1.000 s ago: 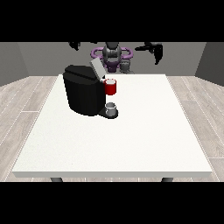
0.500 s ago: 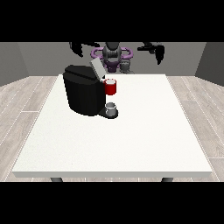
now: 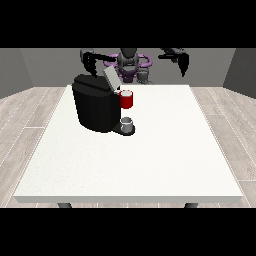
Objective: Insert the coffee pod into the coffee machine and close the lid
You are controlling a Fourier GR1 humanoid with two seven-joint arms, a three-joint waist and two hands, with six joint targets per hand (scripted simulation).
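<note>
The hand at the view's left has moved down: both hands (image 3: 90,60) (image 3: 183,62) hang, fingers unclear; coffee machine (image 3: 98,103) lid (image 3: 111,78) open.

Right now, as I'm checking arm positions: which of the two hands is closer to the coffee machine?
The hand at the view's left: it hangs just above and behind the coffee machine. The hand at the view's right is raised far off to the side.
</note>
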